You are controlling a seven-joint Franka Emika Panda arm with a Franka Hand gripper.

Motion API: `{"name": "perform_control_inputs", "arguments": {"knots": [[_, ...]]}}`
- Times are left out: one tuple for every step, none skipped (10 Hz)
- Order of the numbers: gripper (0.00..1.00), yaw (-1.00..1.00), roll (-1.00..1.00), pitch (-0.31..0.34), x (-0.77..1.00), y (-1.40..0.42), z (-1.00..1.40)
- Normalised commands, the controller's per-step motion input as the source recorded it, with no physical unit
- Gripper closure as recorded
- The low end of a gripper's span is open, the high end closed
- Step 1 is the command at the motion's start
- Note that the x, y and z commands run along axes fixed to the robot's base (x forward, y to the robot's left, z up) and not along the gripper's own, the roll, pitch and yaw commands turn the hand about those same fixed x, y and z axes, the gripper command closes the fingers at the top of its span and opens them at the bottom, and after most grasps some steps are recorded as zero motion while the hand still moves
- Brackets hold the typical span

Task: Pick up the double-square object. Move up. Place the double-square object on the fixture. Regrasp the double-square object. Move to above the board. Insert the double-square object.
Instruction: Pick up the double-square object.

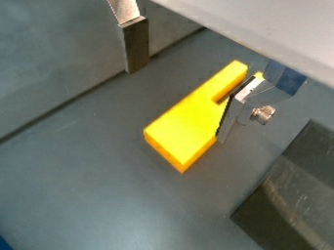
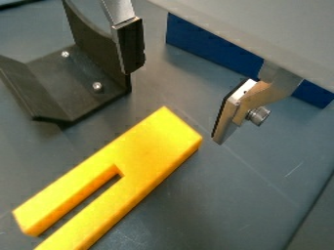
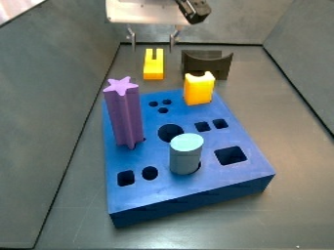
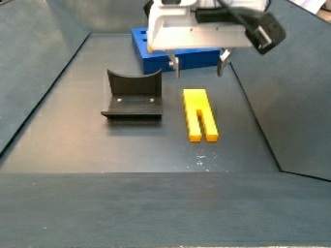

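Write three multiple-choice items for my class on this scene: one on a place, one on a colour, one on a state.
1. Where does the double-square object lie?
A. on the floor beside the fixture
B. in the board
C. on the fixture

2. What colour is the star peg in the board?
A. green
B. purple
C. red

3. The gripper is:
A. shut on the bar
B. open above the bar's end
C. out of view

Answers: 1 A, it lies flat on the grey floor; 2 B, the tall star is purple; 3 B, the fingers stand apart, holding nothing.
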Motion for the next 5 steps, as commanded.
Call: {"name": "perform_control_inputs", "arguments": {"knots": [[0.0, -0.03, 0.02, -0.04, 0.03, 0.08, -1.0], [0.0, 0.0, -0.04, 0.021, 0.14, 0.0, -0.18], [0.0, -0.01, 0.0, 0.0, 0.01, -0.03, 0.0], [0.0, -0.06, 0.0, -0.027, 0.0, -0.01, -0.55], [0.0, -0.12, 0.0, -0.087, 0.0, 0.0, -1.0]]}}
